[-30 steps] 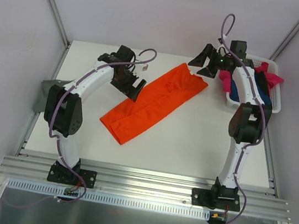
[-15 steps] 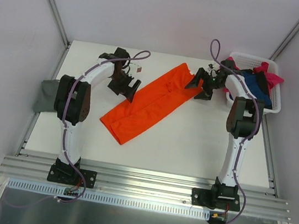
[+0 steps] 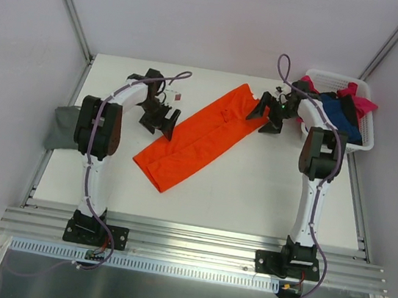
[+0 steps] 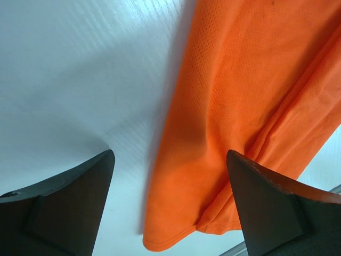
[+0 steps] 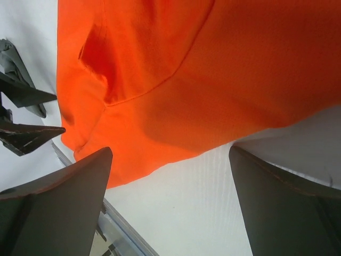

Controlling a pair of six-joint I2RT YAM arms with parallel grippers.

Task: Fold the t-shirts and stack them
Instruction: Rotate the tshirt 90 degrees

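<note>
Left gripper [image 3: 160, 122] and right gripper [image 3: 263, 118]: both spread wide, holding nothing. Each hangs over an opposite edge of the orange t-shirt [image 3: 204, 135], which lies flat and diagonal on the table [image 3: 252, 193]. Judged positioned to pinch both edges for folding.

The orange t-shirt [image 4: 234, 90] is soft matt cloth with a fine pinhole weave. The counter [image 4: 74, 64] is white and smooth with a faint sheen; the jaws look matt black plastic.
</note>
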